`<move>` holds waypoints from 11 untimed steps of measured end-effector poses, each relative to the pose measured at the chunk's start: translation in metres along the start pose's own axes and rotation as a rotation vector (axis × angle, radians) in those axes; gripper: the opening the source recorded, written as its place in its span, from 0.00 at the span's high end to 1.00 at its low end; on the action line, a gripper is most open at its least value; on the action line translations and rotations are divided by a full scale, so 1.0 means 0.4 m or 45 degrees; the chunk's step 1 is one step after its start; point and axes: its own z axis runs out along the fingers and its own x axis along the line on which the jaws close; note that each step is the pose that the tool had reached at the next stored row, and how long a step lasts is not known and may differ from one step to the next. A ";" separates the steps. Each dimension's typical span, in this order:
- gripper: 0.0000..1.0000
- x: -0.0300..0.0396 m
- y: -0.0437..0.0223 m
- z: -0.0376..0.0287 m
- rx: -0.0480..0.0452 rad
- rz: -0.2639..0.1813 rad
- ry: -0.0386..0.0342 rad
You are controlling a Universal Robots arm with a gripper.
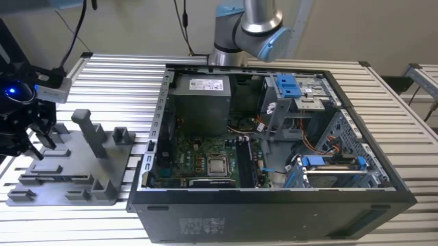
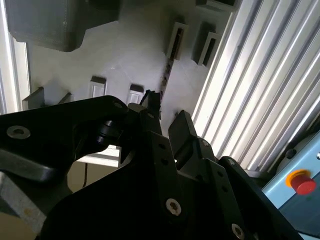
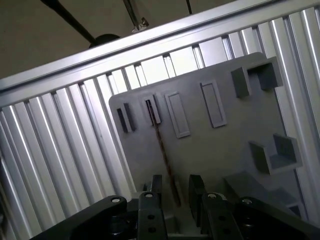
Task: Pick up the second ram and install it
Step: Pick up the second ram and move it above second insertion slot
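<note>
Tool [image 3: 175, 181] part open above the second ram [image 3: 160, 145], edge-up in grey fixture plate [image 3: 220, 150].

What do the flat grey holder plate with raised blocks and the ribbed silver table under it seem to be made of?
The flat grey holder plate looks like matte plastic, perhaps printed: an even dull grey with no glare. The ribbed silver table looks like bare aluminium profiles: bright streaks of reflected light run along its ribs. Neither can be confirmed by look alone.
</note>
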 end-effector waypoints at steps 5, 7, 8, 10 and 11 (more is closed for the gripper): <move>0.64 0.001 0.003 0.016 0.011 -0.005 -0.0036; 0.64 0.001 0.003 0.021 0.012 -0.028 -0.0042; 0.64 0.001 0.003 0.022 0.012 -0.049 -0.0044; 0.64 0.000 0.003 0.024 0.013 -0.091 -0.0053; 0.64 0.000 0.003 0.026 0.013 -0.107 -0.0057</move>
